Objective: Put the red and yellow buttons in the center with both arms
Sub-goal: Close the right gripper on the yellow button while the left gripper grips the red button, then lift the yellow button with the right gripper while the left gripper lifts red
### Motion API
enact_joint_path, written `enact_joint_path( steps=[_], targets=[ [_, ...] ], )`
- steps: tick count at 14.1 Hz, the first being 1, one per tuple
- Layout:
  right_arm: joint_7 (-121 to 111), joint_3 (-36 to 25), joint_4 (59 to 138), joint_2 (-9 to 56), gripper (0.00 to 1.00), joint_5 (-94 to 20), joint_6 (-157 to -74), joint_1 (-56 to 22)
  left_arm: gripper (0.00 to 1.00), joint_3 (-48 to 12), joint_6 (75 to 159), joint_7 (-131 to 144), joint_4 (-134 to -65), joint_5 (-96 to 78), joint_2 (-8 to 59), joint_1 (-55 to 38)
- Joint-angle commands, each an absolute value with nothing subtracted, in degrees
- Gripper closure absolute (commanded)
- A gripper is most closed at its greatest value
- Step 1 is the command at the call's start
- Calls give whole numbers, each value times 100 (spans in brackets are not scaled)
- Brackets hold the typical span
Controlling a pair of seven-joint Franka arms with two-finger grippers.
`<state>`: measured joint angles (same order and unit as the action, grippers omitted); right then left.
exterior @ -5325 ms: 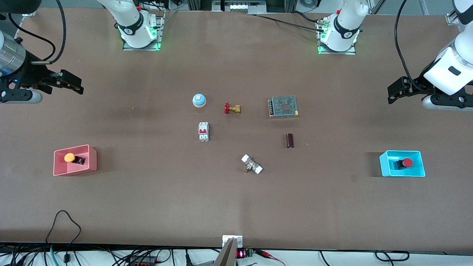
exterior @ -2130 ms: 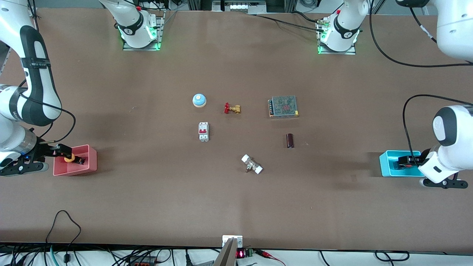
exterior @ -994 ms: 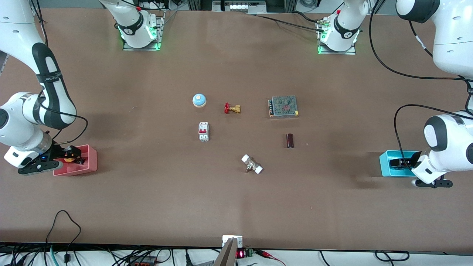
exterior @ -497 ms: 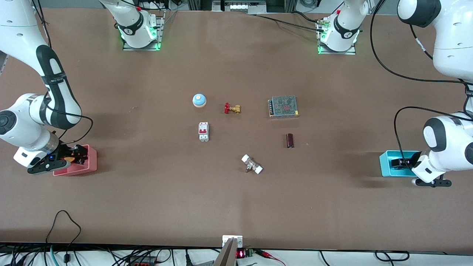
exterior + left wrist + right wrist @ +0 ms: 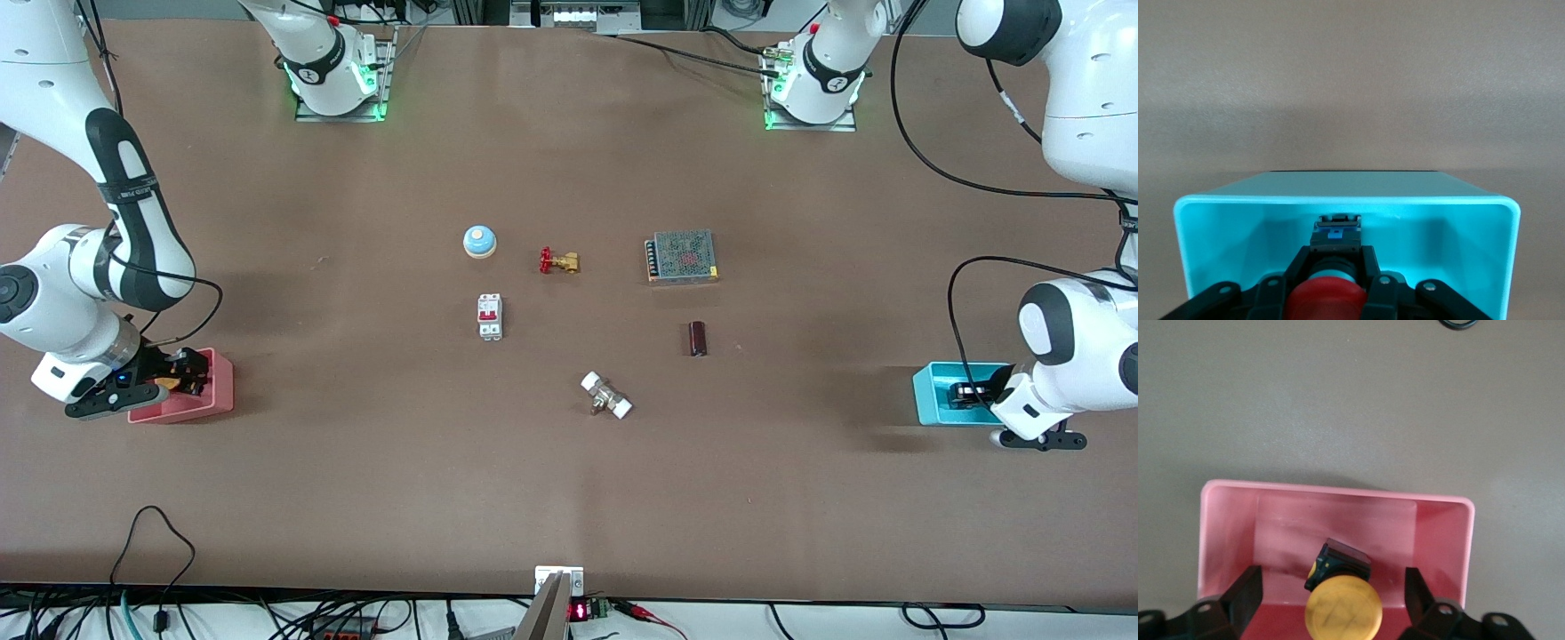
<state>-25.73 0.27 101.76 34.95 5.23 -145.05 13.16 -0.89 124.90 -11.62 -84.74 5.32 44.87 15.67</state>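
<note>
**Both buttons sit in their bins, each with a pincer down around it.**

Your red button (image 5: 1327,300) lies in the cyan bin (image 5: 1218,220) at the left arm's end of the worktop (image 5: 569,480); the left pincer (image 5: 1335,267) is narrow, its fingers (image 5: 1370,267) pressed against the button's neck. Your yellow button (image 5: 1341,605) lies in the pink bin (image 5: 1338,495) at the right arm's end; the right pincer (image 5: 1331,590) stands wide, 1 finger (image 5: 1248,590) on each side, clear of the cap.
</note>
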Motion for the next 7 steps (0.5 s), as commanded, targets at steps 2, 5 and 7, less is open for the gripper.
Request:
enact_joint_path(
  steps=[2,5,7],
  targets=[
    [-2707,132,10230,3437,23,519,-14572,1441,79,-158,11832,-1292,-8394,413,4062,1600],
    [-2768,132,10230,3437,42,519,-14572,1450,79,-237,11357,-1301,-8376,422,3649,1556],
    [-2856,132,10222,3445,46,510,-14572,1450,79,-482,11172,-1266,-8376,422,3455,1547]
  ],
)
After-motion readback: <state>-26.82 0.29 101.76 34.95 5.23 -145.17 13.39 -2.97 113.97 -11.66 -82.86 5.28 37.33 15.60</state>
